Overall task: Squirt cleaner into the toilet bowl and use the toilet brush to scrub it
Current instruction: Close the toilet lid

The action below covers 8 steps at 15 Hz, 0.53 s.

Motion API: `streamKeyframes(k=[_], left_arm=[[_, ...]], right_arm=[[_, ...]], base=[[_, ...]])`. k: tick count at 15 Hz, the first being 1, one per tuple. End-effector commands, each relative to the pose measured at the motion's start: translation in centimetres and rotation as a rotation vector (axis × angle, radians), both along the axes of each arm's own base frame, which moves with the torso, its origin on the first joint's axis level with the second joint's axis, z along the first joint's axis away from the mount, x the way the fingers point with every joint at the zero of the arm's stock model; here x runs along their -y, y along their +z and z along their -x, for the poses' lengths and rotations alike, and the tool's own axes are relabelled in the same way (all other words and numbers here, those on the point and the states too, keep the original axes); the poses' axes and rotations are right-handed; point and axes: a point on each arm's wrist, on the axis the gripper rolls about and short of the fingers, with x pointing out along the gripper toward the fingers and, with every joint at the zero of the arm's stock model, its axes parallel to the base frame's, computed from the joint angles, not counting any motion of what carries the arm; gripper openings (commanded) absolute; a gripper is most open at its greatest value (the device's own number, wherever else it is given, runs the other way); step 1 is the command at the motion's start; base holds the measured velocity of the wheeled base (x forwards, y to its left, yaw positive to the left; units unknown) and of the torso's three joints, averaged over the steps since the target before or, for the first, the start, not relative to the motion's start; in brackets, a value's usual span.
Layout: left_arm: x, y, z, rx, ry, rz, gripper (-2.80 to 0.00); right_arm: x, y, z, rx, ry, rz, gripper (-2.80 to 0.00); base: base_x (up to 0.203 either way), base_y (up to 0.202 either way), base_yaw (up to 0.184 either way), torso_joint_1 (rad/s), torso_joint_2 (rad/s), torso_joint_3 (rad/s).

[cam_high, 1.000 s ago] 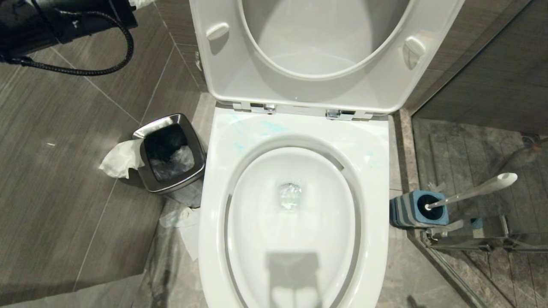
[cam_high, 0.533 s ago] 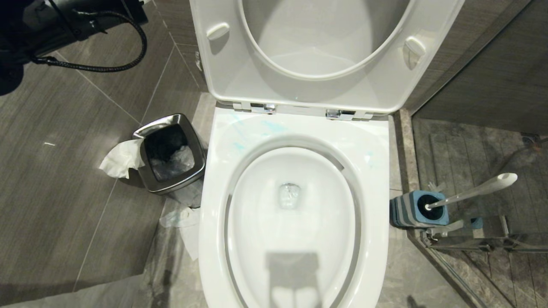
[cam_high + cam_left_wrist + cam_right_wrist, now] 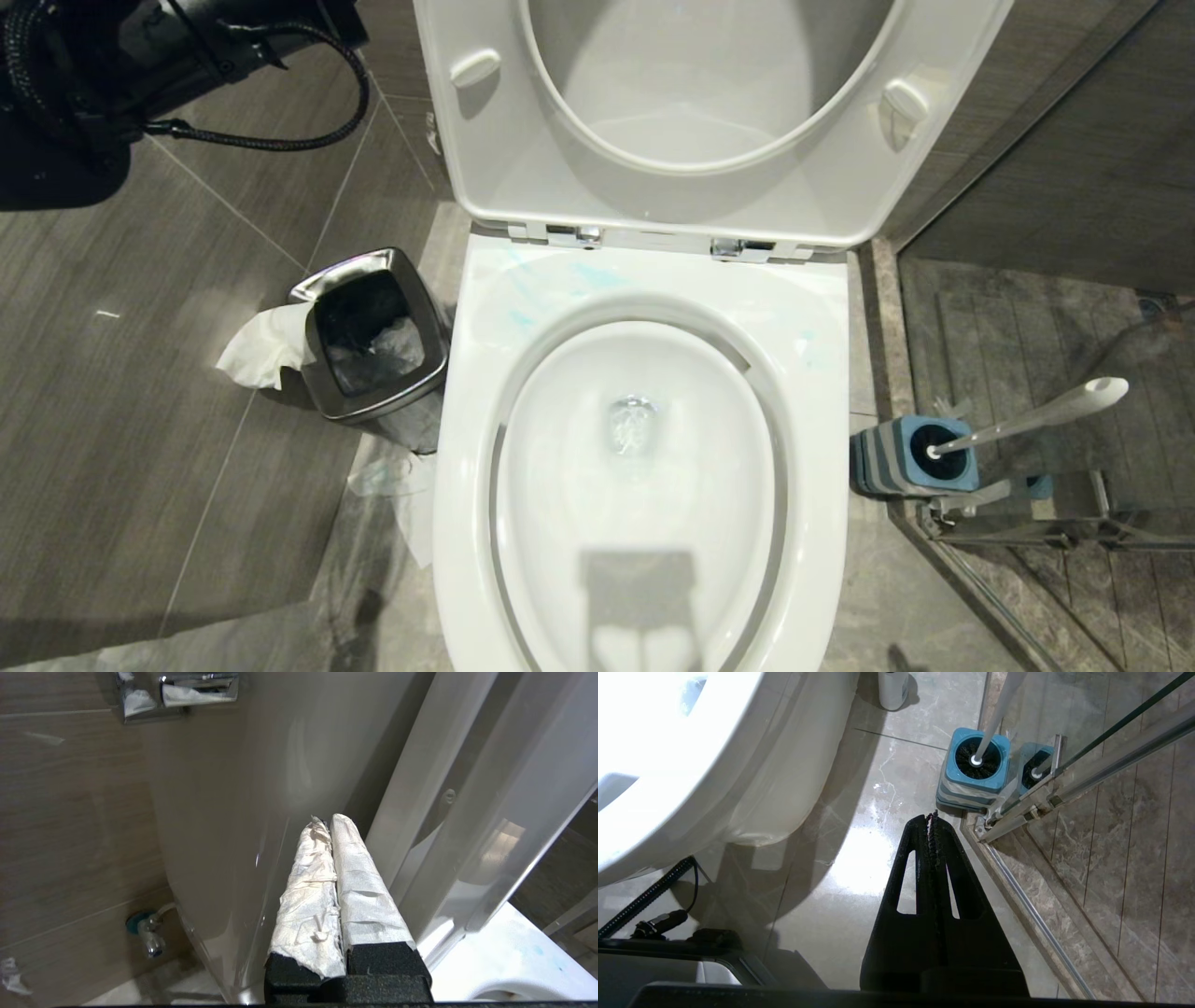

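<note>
Grey tiled floor (image 3: 140, 448); glossy white ceramic toilet bowl (image 3: 644, 579), turquoise cleaner smears (image 3: 597, 275) on rim. Left gripper (image 3: 331, 821) clenched, empty, beside tank; right gripper (image 3: 933, 817) clenched, empty, near blue-topped brush holder (image 3: 976, 767).

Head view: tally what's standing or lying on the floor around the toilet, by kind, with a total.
Waste bin: 1
Brush holder with toilet brush: 1
Loose paper pieces: 2, one beside the bin, one against the toilet base
Total: 4
</note>
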Motion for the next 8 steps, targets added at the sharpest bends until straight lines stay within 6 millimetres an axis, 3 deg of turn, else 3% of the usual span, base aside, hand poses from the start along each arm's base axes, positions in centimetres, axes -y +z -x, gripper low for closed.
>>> streamKeyframes(k=[1,8], left_arm=[[0.65,-0.08,-0.64,0.007,-0.018,0.001,-2.80],[1.56,-0.40,-0.49,-0.025,-0.083,-0.002,-2.80]], right_arm=[[0.00,-0.01,-0.01,-0.001,0.000,0.000,-2.80],[0.00,-0.01,-0.01,-0.001,0.000,0.000,-2.80]], base=[[0.000,0.000,0.000,0.000,0.00,0.000],[0.000,0.000,0.000,0.000,0.00,0.000]])
